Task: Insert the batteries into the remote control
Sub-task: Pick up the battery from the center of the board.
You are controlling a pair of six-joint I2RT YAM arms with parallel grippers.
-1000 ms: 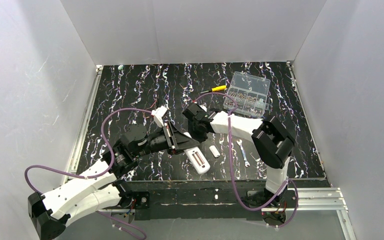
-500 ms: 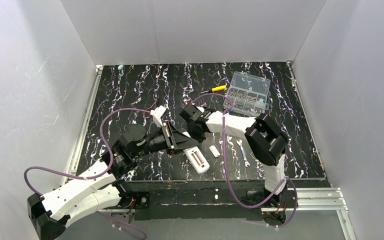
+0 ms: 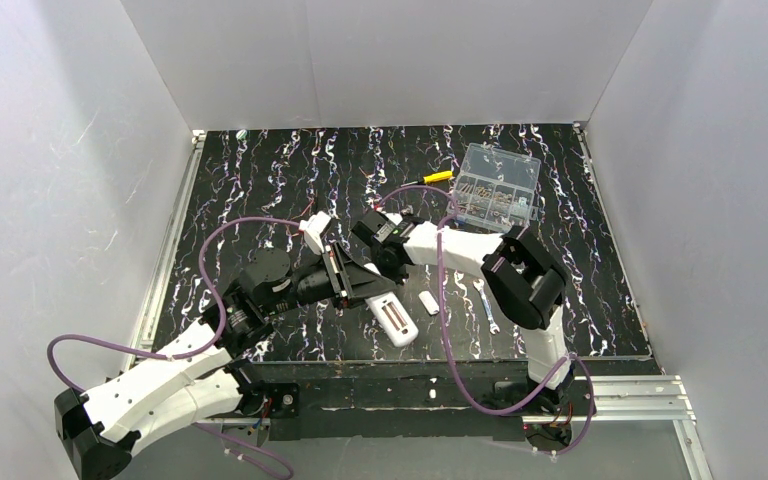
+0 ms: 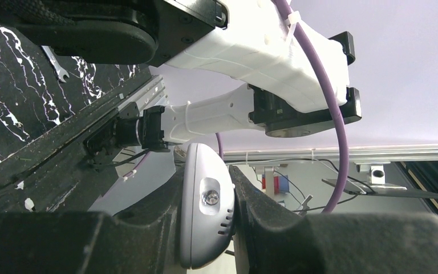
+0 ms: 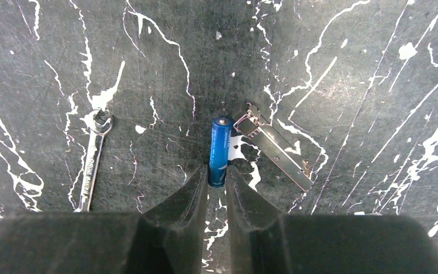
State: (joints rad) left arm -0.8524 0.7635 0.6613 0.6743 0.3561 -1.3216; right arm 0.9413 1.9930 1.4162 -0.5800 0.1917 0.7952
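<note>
The white remote control [image 3: 395,322] has its far end clamped between the fingers of the left claw [image 4: 208,197], which press on both its sides. Just behind that end, the right claw [image 5: 217,177] has its fingertips drawn together on the near end of a blue battery [image 5: 219,145] held up above the black table [image 3: 260,180]. A small white cover [image 3: 428,302] and a wrench [image 3: 487,305] lie to the remote control's right, and a clear box [image 3: 500,190] sits well behind it.

Robot lab test cell, I work boxed in by plain white panel walls [image 3: 390,60], black marbled tabletop [image 3: 260,170] edged with aluminium rail [image 3: 630,395], my purple cable [image 4: 335,114] looping loose, clear parts box [image 3: 500,188] at the back.
</note>
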